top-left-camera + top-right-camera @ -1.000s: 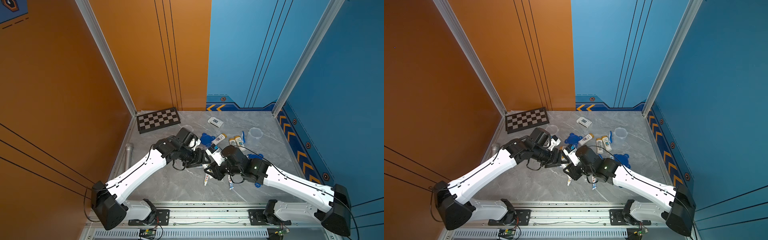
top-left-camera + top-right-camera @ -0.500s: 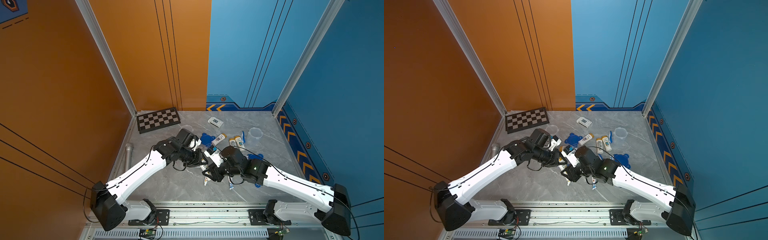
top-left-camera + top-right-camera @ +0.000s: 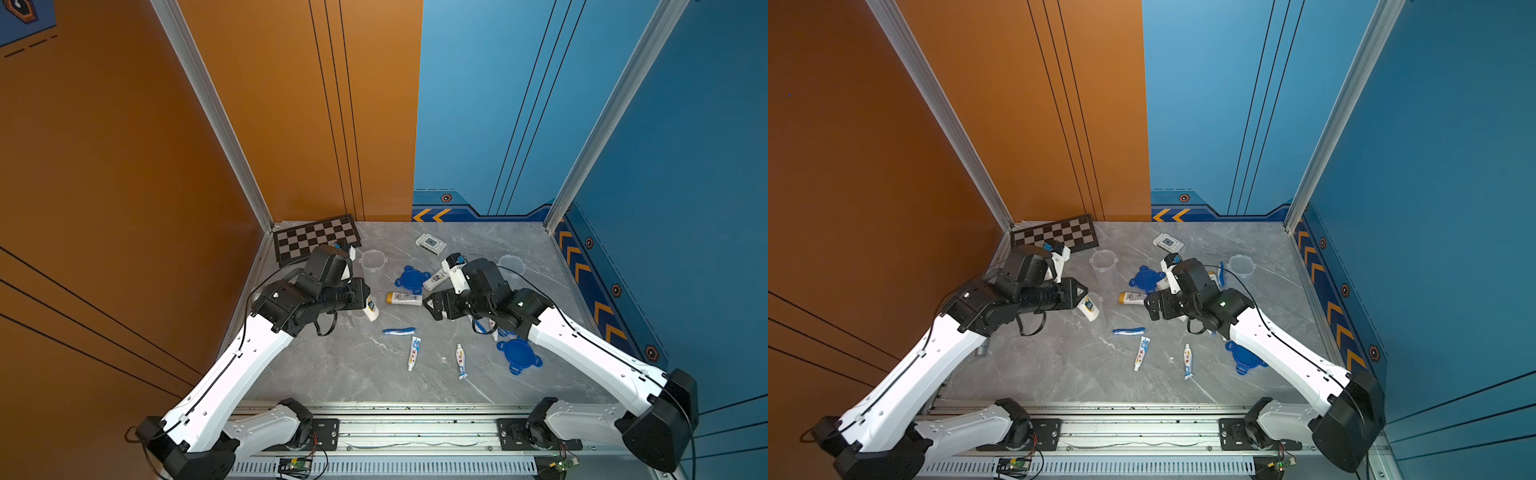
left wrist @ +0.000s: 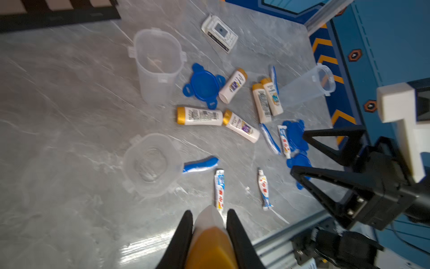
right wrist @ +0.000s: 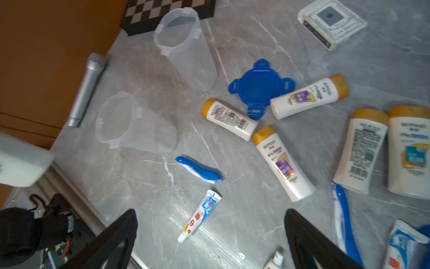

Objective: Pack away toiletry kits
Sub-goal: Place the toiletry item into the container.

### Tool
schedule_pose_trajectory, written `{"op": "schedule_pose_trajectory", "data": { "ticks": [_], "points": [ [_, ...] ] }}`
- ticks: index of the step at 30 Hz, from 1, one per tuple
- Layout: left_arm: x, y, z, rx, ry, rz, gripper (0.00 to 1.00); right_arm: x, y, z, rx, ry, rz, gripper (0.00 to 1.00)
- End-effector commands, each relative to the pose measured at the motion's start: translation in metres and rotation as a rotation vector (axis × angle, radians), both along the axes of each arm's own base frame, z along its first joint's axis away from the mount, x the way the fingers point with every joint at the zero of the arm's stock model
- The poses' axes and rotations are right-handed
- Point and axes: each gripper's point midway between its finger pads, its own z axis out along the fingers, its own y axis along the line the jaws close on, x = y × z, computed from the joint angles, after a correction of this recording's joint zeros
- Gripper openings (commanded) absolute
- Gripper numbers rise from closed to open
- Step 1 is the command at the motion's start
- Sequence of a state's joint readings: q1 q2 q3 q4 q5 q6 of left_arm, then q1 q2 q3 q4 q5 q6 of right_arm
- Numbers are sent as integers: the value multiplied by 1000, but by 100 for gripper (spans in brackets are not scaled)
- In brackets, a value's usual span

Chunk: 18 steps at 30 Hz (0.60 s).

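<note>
Fingers [image 4: 185, 229] of left gripper [image 4: 209, 213] are clenched on white gold-capped bottle [image 4: 208, 220]; right gripper [image 5: 209, 210] is spread, empty. Gold cap [image 4: 210, 246] is seen only by left wrist view. Grey marble tabletop [image 3: 353, 374], orange-blue walls [image 3: 291, 104].

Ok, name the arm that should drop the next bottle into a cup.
Left. The left gripper is shut on a gold-capped bottle close to an upright clear cup; the right gripper is open and empty.
</note>
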<state>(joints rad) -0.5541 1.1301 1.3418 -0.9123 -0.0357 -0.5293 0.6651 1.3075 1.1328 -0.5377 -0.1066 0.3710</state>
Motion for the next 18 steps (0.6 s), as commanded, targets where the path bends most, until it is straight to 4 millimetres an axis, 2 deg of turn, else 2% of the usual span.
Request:
{"op": "schedule_pose_trajectory", "data": {
  "ticks": [1,6,11,18],
  "points": [
    [23,39,-5,230,-92,112,0,6,-14,-30,-156,112,-35,100],
    [39,42,-19,298,-127,120,0,23,0,-63,-291,197,20,100],
    [55,37,-37,315,-136,110,0,34,25,-88,-322,259,81,100],
    [66,28,-55,296,-136,88,0,51,44,-111,-372,271,113,100]
  ]
}}
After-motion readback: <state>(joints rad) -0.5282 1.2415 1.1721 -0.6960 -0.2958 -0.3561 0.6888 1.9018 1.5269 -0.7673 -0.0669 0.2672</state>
